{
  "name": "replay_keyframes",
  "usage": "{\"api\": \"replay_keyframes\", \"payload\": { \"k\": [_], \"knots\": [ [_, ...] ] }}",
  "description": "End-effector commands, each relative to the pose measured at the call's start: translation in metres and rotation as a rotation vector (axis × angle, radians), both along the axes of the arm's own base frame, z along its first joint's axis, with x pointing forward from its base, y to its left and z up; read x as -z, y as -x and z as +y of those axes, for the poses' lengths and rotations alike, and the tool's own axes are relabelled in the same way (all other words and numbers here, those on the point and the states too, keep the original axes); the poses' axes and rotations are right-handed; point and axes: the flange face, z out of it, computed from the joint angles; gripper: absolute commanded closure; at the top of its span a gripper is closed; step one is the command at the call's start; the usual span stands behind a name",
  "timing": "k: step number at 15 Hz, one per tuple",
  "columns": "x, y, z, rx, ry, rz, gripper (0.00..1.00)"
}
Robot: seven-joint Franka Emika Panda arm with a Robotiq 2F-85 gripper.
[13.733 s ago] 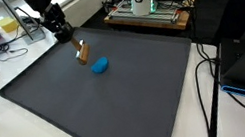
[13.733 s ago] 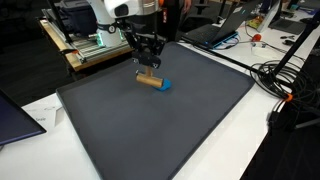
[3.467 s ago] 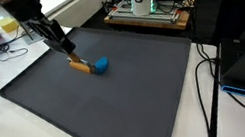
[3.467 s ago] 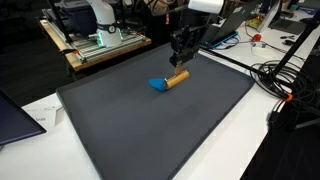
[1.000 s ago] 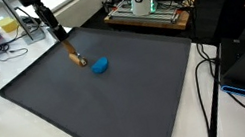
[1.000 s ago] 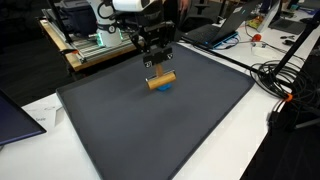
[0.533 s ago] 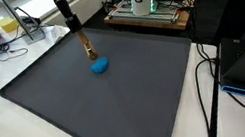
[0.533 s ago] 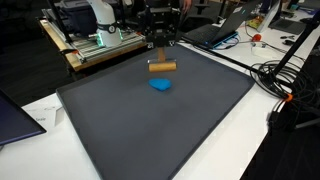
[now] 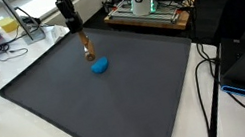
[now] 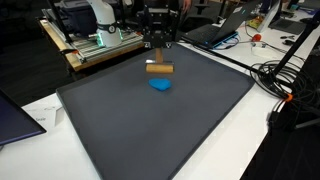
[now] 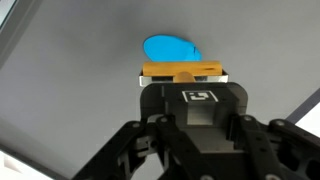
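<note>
The wooden cylinder (image 10: 159, 68) (image 10: 158, 61) hangs crosswise below the fingers of the gripper, which is clamped shut on its handle, above the dark grey mat (image 10: 150, 135). In the wrist view the blue rounded piece (image 11: 172, 48) lies on the mat at 12 o'clock from the cylinder; in an exterior view it lies at 6 o'clock.

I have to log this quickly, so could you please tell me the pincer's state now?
Pincer: closed on the wooden piece, held over the blue object.
</note>
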Motion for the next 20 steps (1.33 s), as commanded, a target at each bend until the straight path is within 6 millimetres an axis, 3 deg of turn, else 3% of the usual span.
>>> {"api": "replay_keyframes", "payload": {
  "k": [1,6,20],
  "knots": [
    [-0.001,0.0,0.0,0.0,0.0,0.0,0.78],
    [0.017,-0.012,0.001,0.071,-0.076,0.018,0.78],
    [0.065,-0.027,-0.001,0.382,-0.04,0.055,0.78]
  ]
}}
